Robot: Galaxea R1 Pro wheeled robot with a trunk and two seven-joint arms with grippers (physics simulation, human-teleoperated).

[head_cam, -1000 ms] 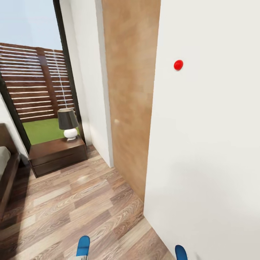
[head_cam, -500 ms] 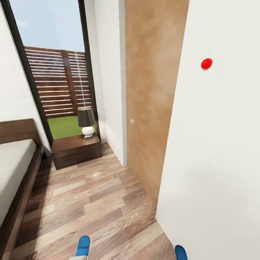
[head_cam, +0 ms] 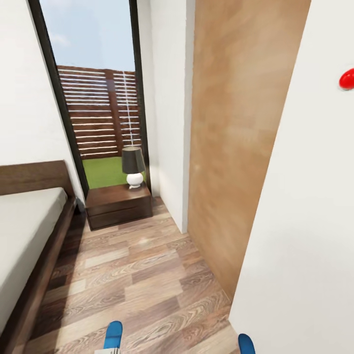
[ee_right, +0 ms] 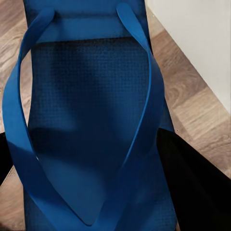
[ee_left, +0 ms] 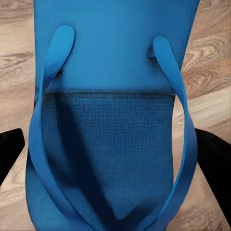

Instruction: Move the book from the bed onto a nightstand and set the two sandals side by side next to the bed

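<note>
My view has swung round over the last second: the bed (head_cam: 24,231) now fills much more of the left side and the nightstand (head_cam: 119,205) with its lamp (head_cam: 133,166) sits nearer the middle, so I am turning into the bedroom. My left pincer is clamped on one sandal (ee_left: 108,96) and my right pincer on the other sandal (ee_right: 91,120), both carried above the wood floor (head_cam: 142,280). I judge I am nearly placed to set them beside the bed. I see no book yet.
</note>
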